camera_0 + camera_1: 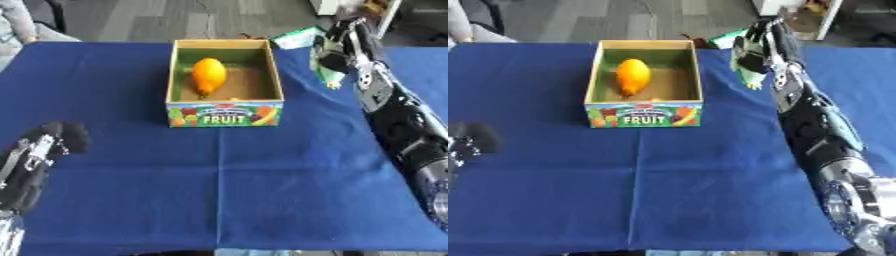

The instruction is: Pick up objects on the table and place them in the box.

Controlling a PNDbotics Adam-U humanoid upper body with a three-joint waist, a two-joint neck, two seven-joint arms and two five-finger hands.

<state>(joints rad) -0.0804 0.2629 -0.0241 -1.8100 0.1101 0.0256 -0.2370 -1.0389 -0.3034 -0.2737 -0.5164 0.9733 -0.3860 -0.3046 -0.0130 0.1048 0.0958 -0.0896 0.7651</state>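
Note:
The open wooden box, with "FRUIT" printed on its front, stands at the middle of the blue table. An orange-yellow fruit lies inside it towards the left. My right hand is at the far right, just right of the box's back corner, with its fingers curled round a green object with a yellow tip that hangs below the hand, tip down. At the lower left my left hand rests with relaxed fingers, holding nothing.
A blue cloth covers the table. A green and white flat item lies at the far edge behind the box's right corner. Beyond the table are a grey floor and some furniture at the top right.

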